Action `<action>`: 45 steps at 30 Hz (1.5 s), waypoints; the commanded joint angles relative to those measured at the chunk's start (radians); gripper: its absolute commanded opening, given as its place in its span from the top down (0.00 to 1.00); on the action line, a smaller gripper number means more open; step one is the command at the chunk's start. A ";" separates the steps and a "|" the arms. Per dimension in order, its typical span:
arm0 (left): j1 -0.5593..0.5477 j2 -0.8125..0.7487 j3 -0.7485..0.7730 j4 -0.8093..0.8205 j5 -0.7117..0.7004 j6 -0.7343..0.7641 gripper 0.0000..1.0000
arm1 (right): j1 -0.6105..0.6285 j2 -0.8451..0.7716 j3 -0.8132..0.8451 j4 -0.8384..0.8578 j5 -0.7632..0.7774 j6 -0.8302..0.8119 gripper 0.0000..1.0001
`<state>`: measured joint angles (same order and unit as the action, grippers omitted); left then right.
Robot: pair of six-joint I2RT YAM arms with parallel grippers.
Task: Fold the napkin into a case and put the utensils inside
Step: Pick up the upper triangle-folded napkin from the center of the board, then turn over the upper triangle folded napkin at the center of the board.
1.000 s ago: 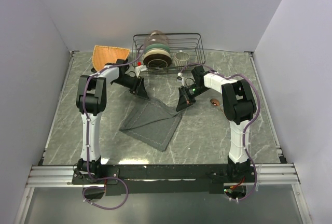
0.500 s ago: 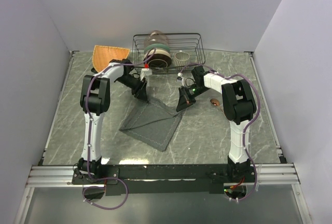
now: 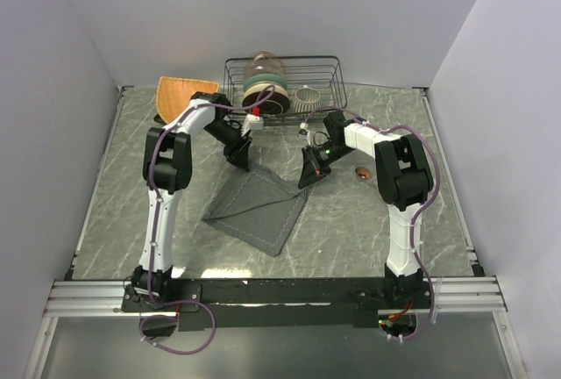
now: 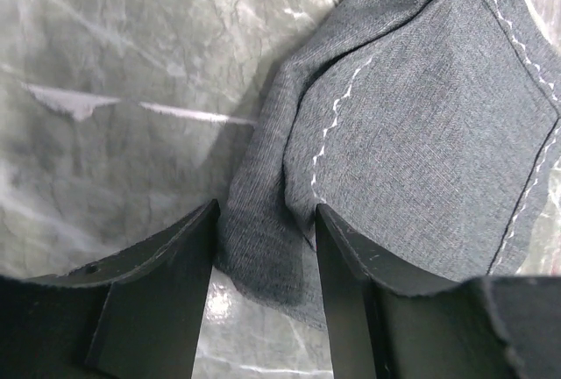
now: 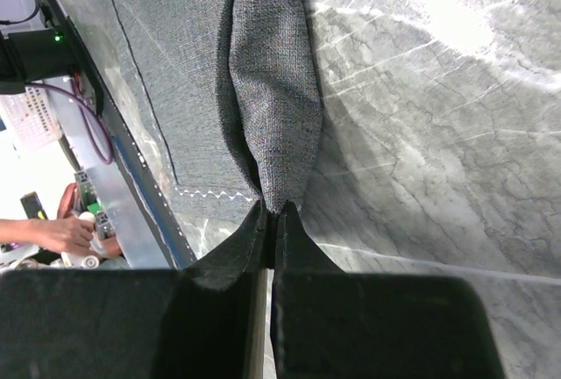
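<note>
**A:** Our left gripper (image 4: 263, 221) stands half-wide. Its fingers straddle a bunched corner of the soft dark grey square cloth napkin (image 4: 421, 133) without pinching it flat.

**B:** Our right gripper (image 5: 272, 214) is clamped on the neighbouring corner, with the cloth squeezed between its tips.

**A:** We take the black wire dish rack (image 3: 337, 81) as our mark. The napkin lies just in front of it. The held edge runs along the rack's front, and the rest trails away from the rack.

**B:** So we judge the fold must travel away from the rack, with both corners carried together. The left one isn't secured, so we would close there first.

**A:** And the utensils?

**B:** We see one small shiny copper-coloured metal utensil (image 3: 361, 171) in front of the rack's right end. It lies well clear of the napkin and nearer our right arm. We cannot tell which piece it is.
</note>
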<state>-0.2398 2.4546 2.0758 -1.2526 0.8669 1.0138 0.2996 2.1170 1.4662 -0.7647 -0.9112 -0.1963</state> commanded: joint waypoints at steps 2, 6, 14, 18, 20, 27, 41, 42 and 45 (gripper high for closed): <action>-0.033 0.030 0.032 -0.034 -0.014 0.085 0.46 | 0.013 -0.038 0.037 -0.015 -0.002 -0.017 1.00; -0.044 0.044 0.043 -0.053 -0.022 0.114 0.46 | 0.012 -0.037 0.037 -0.013 -0.002 -0.017 1.00; -0.044 0.047 0.070 -0.094 -0.016 0.149 0.66 | 0.012 -0.040 0.042 -0.019 0.012 -0.026 1.00; -0.042 -0.017 0.020 -0.052 0.003 0.132 0.99 | 0.010 -0.074 0.043 0.002 0.043 -0.009 1.00; -0.042 -0.065 -0.014 -0.033 0.009 0.120 0.99 | 0.012 -0.097 0.042 0.018 0.070 0.012 1.00; -0.010 -0.308 -0.187 0.125 0.055 -0.004 0.99 | 0.015 -0.256 0.016 0.080 0.178 0.023 1.00; 0.048 -0.608 -0.315 0.628 -0.005 -0.190 0.99 | 0.021 -0.344 0.313 0.056 0.345 -0.147 1.00; 0.050 -0.629 -0.307 0.631 -0.006 -0.170 0.99 | 0.022 -0.348 0.363 0.044 0.353 -0.169 1.00; 0.050 -0.702 -0.350 0.682 -0.011 -0.089 0.99 | 0.022 -0.385 0.382 0.034 0.367 -0.242 1.00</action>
<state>-0.1974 1.8771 1.7172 -0.6792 0.8471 0.8478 0.3248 1.8153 1.7756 -0.7246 -0.5900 -0.3149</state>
